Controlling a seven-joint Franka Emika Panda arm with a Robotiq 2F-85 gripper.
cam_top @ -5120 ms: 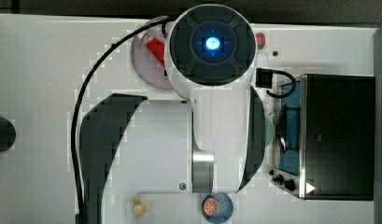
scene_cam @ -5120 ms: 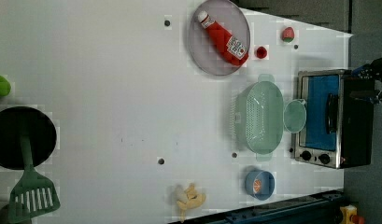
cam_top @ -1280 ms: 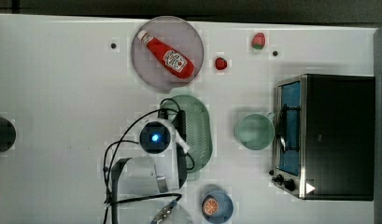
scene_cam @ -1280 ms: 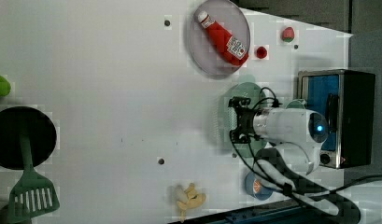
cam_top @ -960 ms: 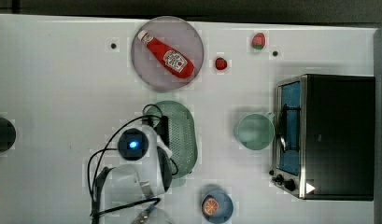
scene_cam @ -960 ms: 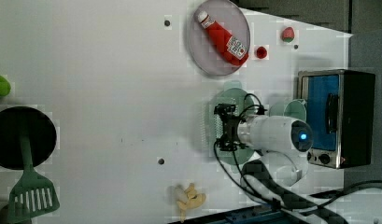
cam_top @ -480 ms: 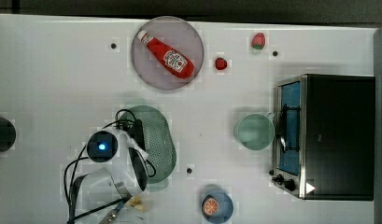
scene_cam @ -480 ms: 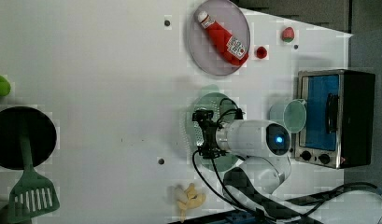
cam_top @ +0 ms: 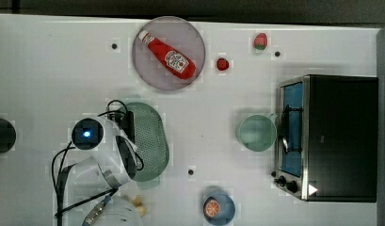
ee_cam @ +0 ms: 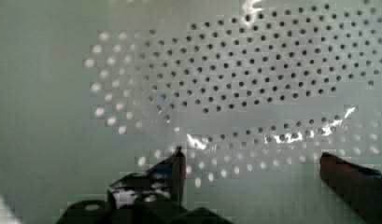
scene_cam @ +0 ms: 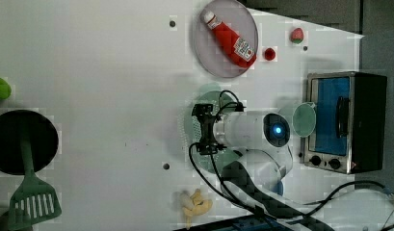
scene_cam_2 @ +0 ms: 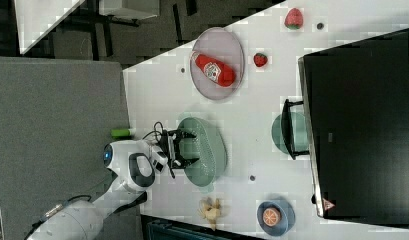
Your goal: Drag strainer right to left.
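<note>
Both fingers of your gripper [ee_cam: 251, 163] stand spread wide inside the strainer [cam_top: 150, 141], gripping nothing, probably pushing its wall; it sits below the plate [cam_top: 155, 70], top view's left-centre.

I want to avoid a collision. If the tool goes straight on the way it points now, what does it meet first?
Probably the strainer: its perforated basin lies right ahead of the open tool, though the remaining gap is unclear.

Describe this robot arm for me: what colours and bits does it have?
The arm is glossy white with dark grey patches and a round black cap with a glowing blue light. Black cables loop along it. The gripper is black, with two dark fingers.
</note>
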